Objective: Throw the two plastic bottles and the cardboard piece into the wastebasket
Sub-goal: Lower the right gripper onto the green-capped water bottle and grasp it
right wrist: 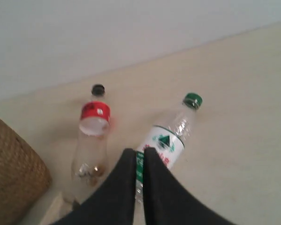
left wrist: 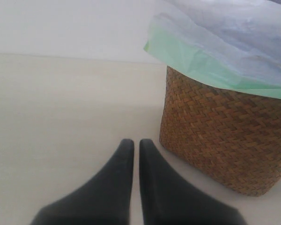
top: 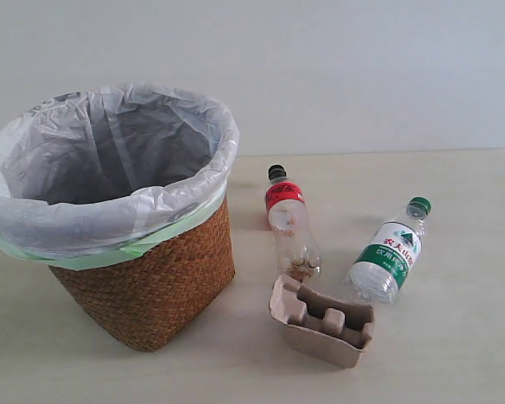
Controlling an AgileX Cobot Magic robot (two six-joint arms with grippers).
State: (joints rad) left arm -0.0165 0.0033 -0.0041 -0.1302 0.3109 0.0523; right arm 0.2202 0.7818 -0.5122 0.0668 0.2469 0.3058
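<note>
The wicker wastebasket (top: 156, 286) with its white bag stands at the left of the exterior view. To its right lie the black-capped, red-labelled bottle (top: 291, 231) and the green-capped bottle (top: 388, 252), with the tan cardboard piece (top: 323, 324) in front of them. Neither arm shows in the exterior view. My left gripper (left wrist: 136, 143) is shut and empty over bare table beside the wastebasket (left wrist: 225, 136). My right gripper (right wrist: 139, 152) is shut and empty, pointing towards the green-capped bottle (right wrist: 171, 133); the black-capped bottle (right wrist: 92, 138) lies beside it.
A plain pale wall runs behind the light table (top: 454, 337). In the right wrist view the wastebasket's wicker side (right wrist: 14, 173) and a corner of the cardboard piece (right wrist: 54, 211) show at the lower left.
</note>
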